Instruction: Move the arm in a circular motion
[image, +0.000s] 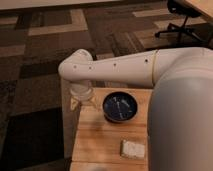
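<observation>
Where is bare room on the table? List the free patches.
Free: the left front of the table, between the gripper and the near edge, left of the pale block. Crowded: the back, gripper beside bowl. The arm hides the right side.

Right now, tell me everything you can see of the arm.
The arm is cream-white, smooth and tubular, dotted with small dark screw holes. It runs leftward in the picture, bends at a rounded elbow and points down. Its tan-tipped gripper hangs over the wooden table's far-left corner, beside the dark blue bowl.
</observation>
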